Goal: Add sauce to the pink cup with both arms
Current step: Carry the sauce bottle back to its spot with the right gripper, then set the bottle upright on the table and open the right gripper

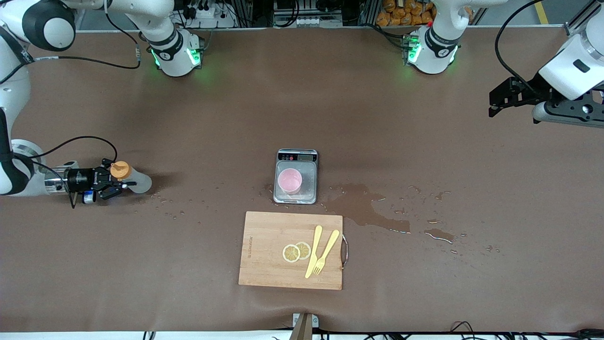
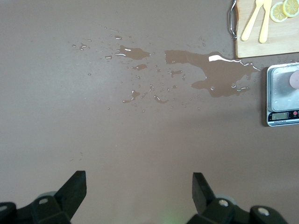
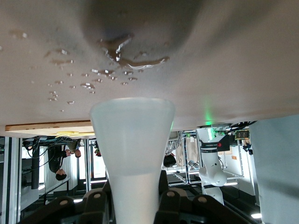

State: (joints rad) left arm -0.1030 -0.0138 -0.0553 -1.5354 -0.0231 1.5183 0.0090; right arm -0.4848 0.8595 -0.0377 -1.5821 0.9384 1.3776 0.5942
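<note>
Right gripper [image 1: 113,185], fingers pinching the sauce [image 1: 131,179], must carry it toward three o'clock to the pink cup [image 1: 289,181]; left gripper [image 1: 507,98] waits, fingers spread.

A brown table [image 1: 141,264] carries a scale [image 1: 296,177] at centre. A cutting board [image 1: 269,250] lies at its 6 o'clock, a puddle [image 1: 363,205] at 4 o'clock.

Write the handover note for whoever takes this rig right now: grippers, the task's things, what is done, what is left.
Right gripper: shut on the sauce bottle, which is held upright low at the right arm's end of the table.
Left gripper: fingers open, empty, waiting up over the left arm's end.
Pink cup: upright on the scale, mid-table; whether it holds sauce cannot be told.
Done: bottle gripped.
Left: carry it over the cup and squeeze. Mind the spill beside the scale.
</note>
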